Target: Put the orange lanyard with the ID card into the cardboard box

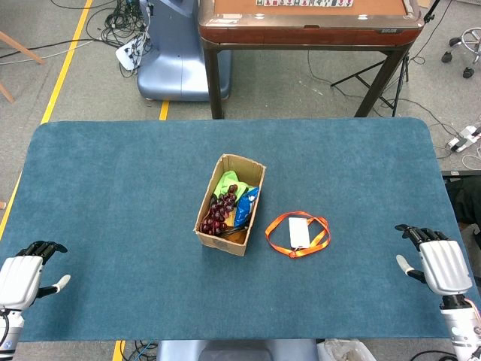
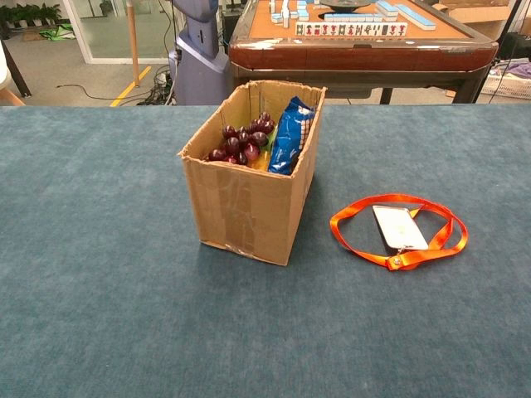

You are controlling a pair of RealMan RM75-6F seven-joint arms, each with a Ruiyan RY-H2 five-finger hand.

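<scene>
Near the middle of the blue desk (image 1: 113,188) stands the cardboard box (image 1: 229,207), its top open. Inside it lie a bunch of dark red grapes (image 1: 218,210), a blue snack packet (image 1: 246,207) and something bright green (image 1: 225,183) toward the far end. From the chest view the grapes sit on the left side of the box and the blue packet leans against its right wall.

At about 3 o'clock from the box, just beside it but not touching, the orange lanyard (image 1: 280,223) lies flat on the desk in a loose loop. The white ID card (image 1: 299,232) rests inside that loop, clipped to the strap at its near end. Neither hand touches lanyard or card.

The left hand (image 1: 26,274) sits at the desk's 8 o'clock corner, holding nothing, fingers slightly spread and pointing away from the robot. The right hand (image 1: 436,263) sits at the 4 o'clock corner, likewise holding nothing, its fingers apart. Both hands are well apart from the box and the lanyard, and show only in the head view.

Beyond the desk at 12 o'clock stands a wooden mahjong table (image 1: 301,26) with tiles on top, and a grey-blue robot base (image 1: 169,60) stands at 11 o'clock among floor cables.
</scene>
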